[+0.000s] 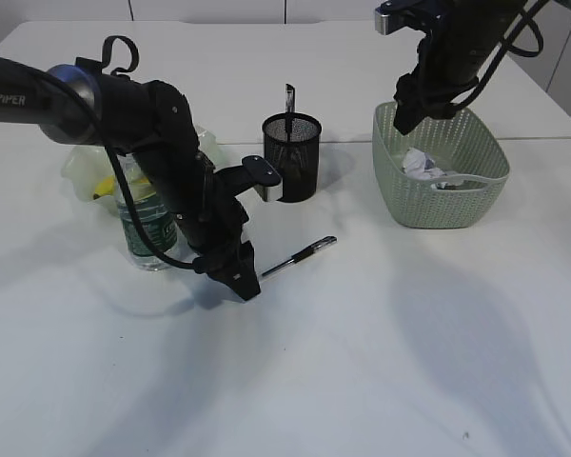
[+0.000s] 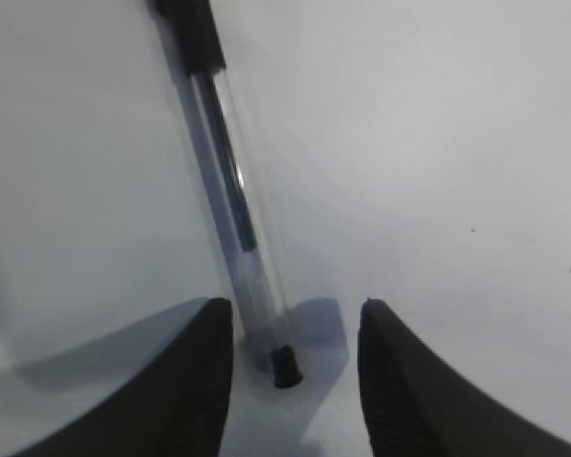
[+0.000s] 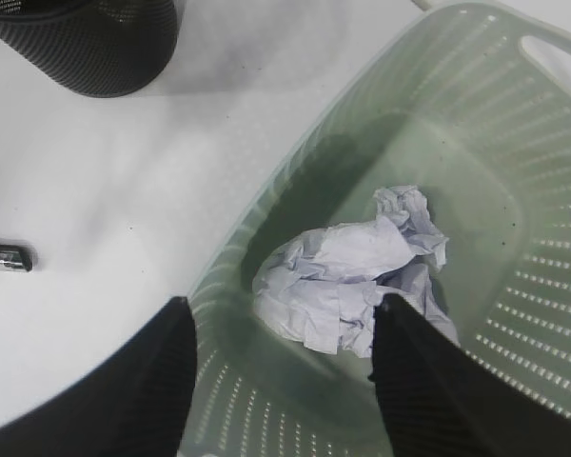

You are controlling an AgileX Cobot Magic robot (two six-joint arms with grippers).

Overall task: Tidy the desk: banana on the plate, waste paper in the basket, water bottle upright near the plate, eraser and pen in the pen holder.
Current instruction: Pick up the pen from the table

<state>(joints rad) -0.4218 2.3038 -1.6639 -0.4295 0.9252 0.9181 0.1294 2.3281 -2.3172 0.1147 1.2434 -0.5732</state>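
One step is in hand: the pen. It lies mid-desk, near the pen holder, its end between your left hand's half-open jaws. Lower, close, then lift. Your right hand hangs open and empty over the basket.

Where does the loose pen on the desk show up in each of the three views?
Exterior: pen lies centre, in front of the pen holder.
Left wrist: pen runs from the top edge down to between the open fingers.
Right wrist: only its tip at the left edge.
Shared landmark: the pen holder.
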